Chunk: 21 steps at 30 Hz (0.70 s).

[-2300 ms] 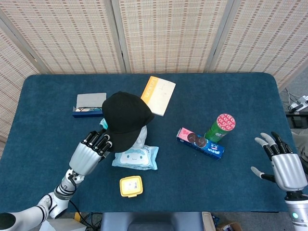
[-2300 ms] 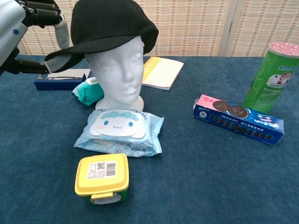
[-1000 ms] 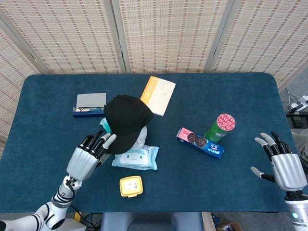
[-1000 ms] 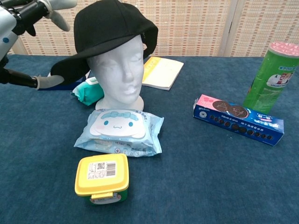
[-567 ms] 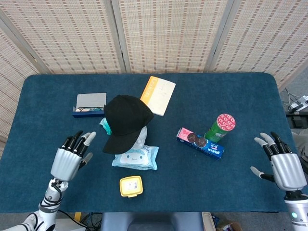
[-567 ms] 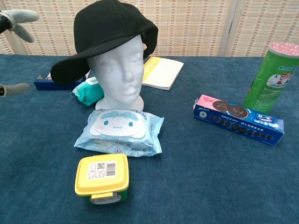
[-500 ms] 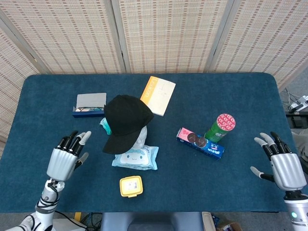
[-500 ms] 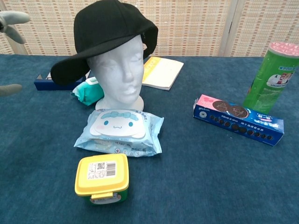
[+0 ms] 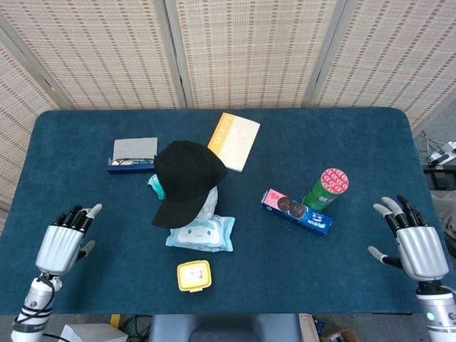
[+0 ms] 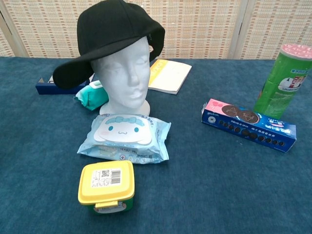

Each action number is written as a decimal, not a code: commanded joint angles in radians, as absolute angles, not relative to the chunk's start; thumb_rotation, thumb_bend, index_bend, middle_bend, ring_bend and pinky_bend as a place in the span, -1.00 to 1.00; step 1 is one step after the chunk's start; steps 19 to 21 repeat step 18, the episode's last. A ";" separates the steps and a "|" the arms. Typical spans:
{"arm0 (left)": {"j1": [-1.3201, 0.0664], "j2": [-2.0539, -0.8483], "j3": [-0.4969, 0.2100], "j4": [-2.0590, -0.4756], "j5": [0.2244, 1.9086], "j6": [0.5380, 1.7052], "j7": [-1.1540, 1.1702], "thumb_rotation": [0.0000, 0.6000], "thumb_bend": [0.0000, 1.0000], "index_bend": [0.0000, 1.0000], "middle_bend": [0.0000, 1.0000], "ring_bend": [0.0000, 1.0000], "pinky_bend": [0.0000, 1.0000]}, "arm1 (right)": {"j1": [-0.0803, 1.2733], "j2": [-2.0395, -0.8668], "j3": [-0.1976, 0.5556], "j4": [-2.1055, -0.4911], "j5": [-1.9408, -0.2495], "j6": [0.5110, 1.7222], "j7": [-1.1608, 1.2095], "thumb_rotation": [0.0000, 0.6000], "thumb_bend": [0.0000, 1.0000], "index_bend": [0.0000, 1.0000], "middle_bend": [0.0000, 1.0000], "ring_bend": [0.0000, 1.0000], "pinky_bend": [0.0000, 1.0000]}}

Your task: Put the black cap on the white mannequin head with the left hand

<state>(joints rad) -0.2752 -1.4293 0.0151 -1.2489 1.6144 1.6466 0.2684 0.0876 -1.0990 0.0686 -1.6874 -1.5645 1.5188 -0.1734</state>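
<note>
Now the black cap (image 10: pixel 113 34) sits on the white mannequin head (image 10: pixel 126 78), pulled down over the crown, with its brim sticking out to the left side of the face in the chest view. The mannequin head stands upright on the blue table (image 9: pixel 342 157), just left of the table's middle.

The left hand (image 9: pixel 63 242) hangs over the near left corner of the table, well apart from the mannequin head, its fingers spread wide and holding nothing. The right hand (image 9: pixel 412 242) is at the far right edge of the table, also well away from the mannequin head, fingers spread wide and empty. Neither hand shows in the chest view.

Just in front of the mannequin head's base lies a pack of wipes (image 10: pixel 125 138) with a cartoon face on it, touching or nearly touching the base. In front of that pack, nearer the table edge, sits a small yellow box (image 10: pixel 107 185) with a printed label on the lid. A teal packet (image 10: pixel 92 95) lies beside the base on the cap-brim side, partly under the brim. Behind it, a flat dark blue box (image 9: pixel 133 155) with a grey top rests on the table. Behind the mannequin head lies a yellow booklet (image 10: pixel 168 75). Off to the other side, a long blue and pink cookie box (image 10: pixel 248 125) lies flat, and a green can (image 10: pixel 284 80) with a pink lid stands upright just behind it.
</note>
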 commanded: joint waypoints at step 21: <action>-0.163 -1.306 -0.016 -1.367 1.542 1.661 0.151 1.00 -1.00 0.02 0.26 -0.09 0.13 | 0.103 -1.121 0.080 -1.689 -1.515 1.483 -0.230 1.00 -1.00 -0.58 -0.67 -0.85 -0.54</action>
